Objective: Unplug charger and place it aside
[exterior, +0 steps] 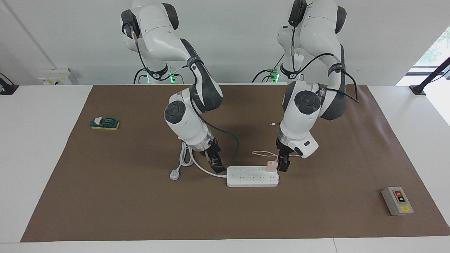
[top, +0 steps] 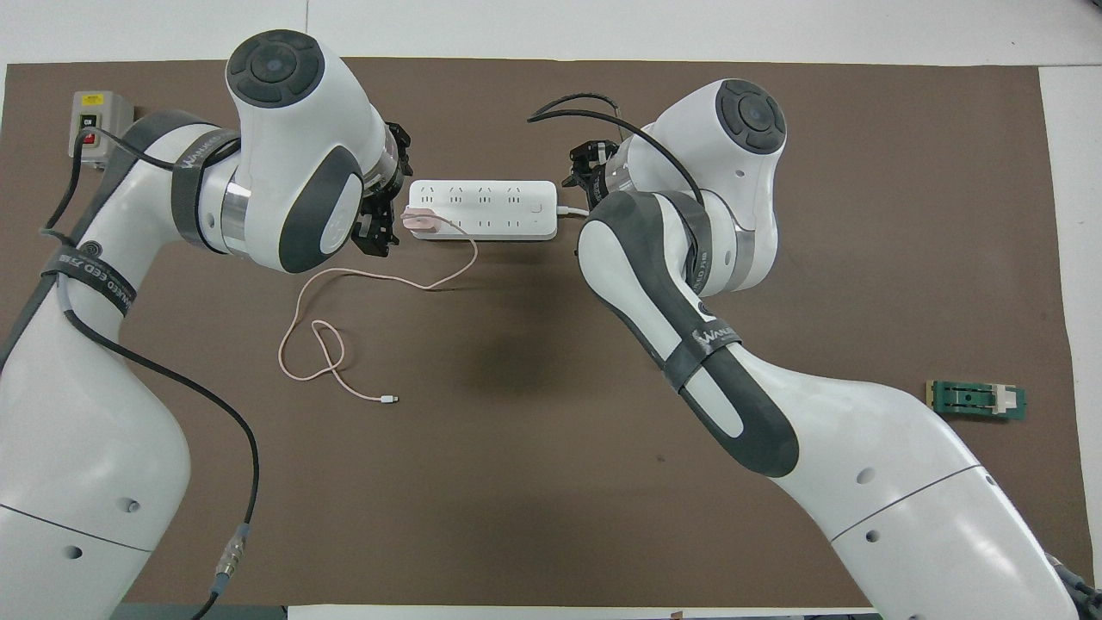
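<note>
Charger (exterior: pixel 271 166), plugged upright into the power strip (exterior: pixel 252 176), stands just beside the left gripper (exterior: pixel 283 167), finger spread unreadable.

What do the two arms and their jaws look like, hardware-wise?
Both are glossy white Franka arms with dark grey joint sections and round grey joint caps. Black cables run outside each, held by grey printed straps. Left gripper and right gripper are black two-finger units. Green lights glow at both bases.
</note>
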You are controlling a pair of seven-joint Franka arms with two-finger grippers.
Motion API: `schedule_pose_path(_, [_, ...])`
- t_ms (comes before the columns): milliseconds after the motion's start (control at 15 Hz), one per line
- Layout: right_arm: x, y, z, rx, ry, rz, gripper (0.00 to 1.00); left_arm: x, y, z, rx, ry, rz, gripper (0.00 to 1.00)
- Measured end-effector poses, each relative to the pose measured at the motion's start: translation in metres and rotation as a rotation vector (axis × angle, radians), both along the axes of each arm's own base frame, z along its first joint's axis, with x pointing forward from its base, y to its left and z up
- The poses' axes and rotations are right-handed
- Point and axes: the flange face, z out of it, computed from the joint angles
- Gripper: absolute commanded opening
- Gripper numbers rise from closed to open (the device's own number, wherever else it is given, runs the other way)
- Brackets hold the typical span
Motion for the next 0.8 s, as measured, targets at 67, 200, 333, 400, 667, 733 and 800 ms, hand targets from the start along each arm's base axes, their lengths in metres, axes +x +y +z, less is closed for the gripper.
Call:
schedule_pose_path(67, [-0.001, 0.003, -0.005, 0.001, -0.008, -0.003, 1.00, 0.001, 0.000, -0.005, 0.001, 0.004, 0.003, 1.00])
schedule_pose_path(200, [-0.001, 0.010, -0.010, 0.031, -0.014, -0.024, 1.00, 0.003, -0.001, -0.014, -0.001, 0.004, 0.013, 1.00])
schedule_pose_path(333, [-0.001, 0.013, -0.017, 0.053, -0.005, -0.041, 1.00, 0.006, -0.004, -0.022, -0.007, -0.004, 0.017, 1.00])
schedule_pose_path(400, [-0.002, 0.015, -0.023, 0.056, 0.001, -0.046, 1.00, 0.008, -0.005, -0.026, -0.010, -0.009, 0.018, 1.00])
schedule_pose_path(667, [-0.003, 0.024, -0.045, 0.048, -0.014, -0.052, 1.00, 0.010, -0.007, -0.040, -0.012, -0.006, 0.021, 1.00])
schedule_pose_path(733, [-0.002, 0.026, -0.047, 0.047, -0.020, -0.054, 1.00, 0.010, -0.007, -0.040, -0.012, -0.006, 0.022, 1.00])
schedule_pose_path(800, [-0.002, 0.026, -0.048, 0.048, -0.027, -0.056, 1.00, 0.010, -0.007, -0.040, -0.012, -0.006, 0.022, 1.00])
